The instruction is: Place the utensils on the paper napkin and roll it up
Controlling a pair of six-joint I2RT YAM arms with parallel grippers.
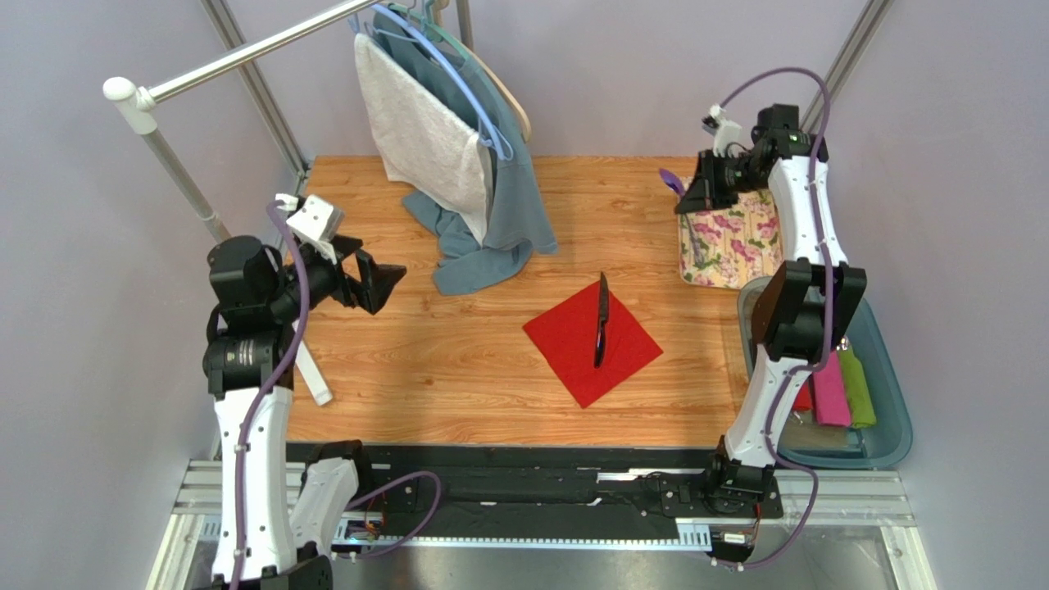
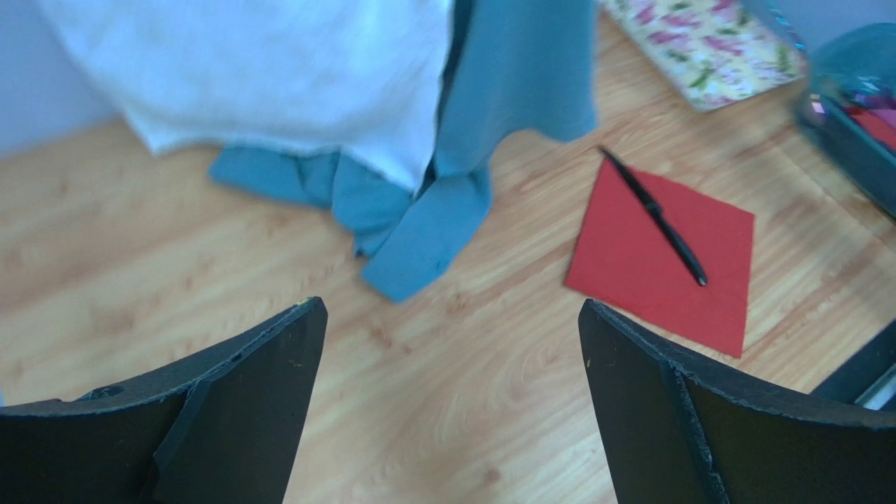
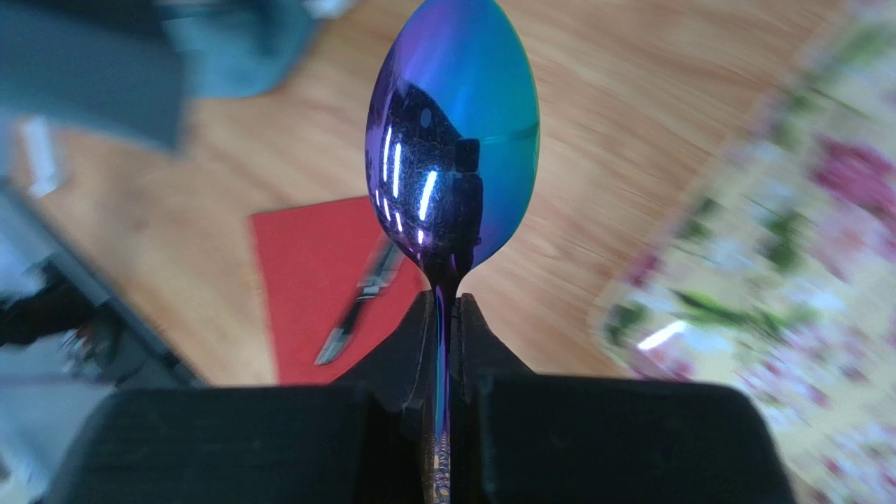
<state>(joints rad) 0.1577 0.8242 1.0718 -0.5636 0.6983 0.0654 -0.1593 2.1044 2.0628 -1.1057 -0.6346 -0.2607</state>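
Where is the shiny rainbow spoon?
The spoon is pinched in the right gripper, up by the floral cloth at the far right of the top view.

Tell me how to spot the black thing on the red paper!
Find the wooden table, then the red paper napkin lying like a diamond near its middle. The slim black utensil lies flat across it, the only one there; the shiny blue-purple spoon is held in the right gripper.

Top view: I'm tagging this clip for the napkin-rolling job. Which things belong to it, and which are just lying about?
Job: paper napkin; black utensil lying on it; spoon held in the right gripper.
Lying about: floral cloth; hanging towels; teal bin.
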